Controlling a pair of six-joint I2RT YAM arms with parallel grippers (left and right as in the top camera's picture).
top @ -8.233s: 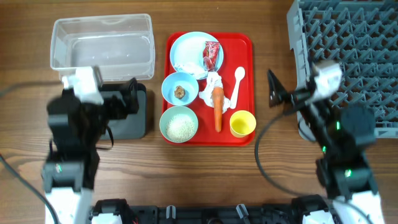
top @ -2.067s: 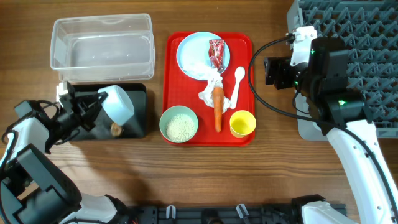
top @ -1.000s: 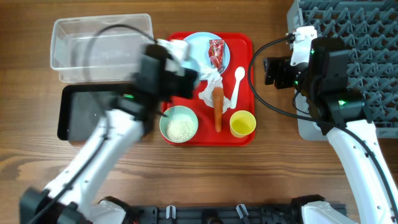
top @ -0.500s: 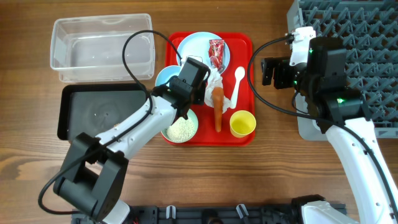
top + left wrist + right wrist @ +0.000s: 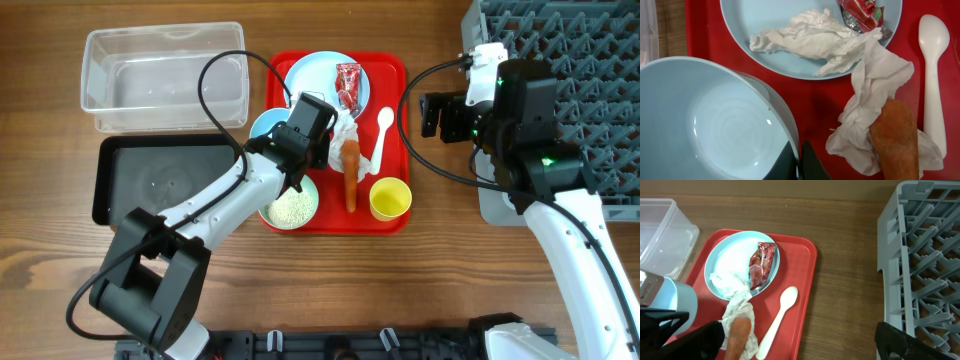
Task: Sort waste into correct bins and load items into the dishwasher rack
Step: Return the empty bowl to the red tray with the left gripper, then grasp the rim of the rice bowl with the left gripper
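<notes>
My left gripper (image 5: 799, 161) is shut on the right rim of an empty pale blue bowl (image 5: 715, 130), held over the left side of the red tray (image 5: 395, 70). In the overhead view the bowl (image 5: 266, 124) shows beside the arm. A light blue plate (image 5: 318, 80) carries a red wrapper (image 5: 346, 82) and white tissue (image 5: 810, 35). More tissue (image 5: 875, 80) wraps an orange carrot (image 5: 350, 172). Also on the tray are a white spoon (image 5: 383, 135), a mint bowl of rice grains (image 5: 292, 206) and a yellow cup (image 5: 390, 198). My right gripper (image 5: 432, 115) hangs open between the tray and the grey rack (image 5: 560, 90).
A clear tub (image 5: 165, 78) stands at the back left, with a black shallow tray (image 5: 160, 182) in front of it. The rack fills the right edge of the table. Bare wood lies in front of the red tray and between tray and rack.
My left arm swung right over the red tray carrying the pale blue bowl, and has barely moved for the last half second. The right jaws stand open as before; that arm has moved lower and turned.
</notes>
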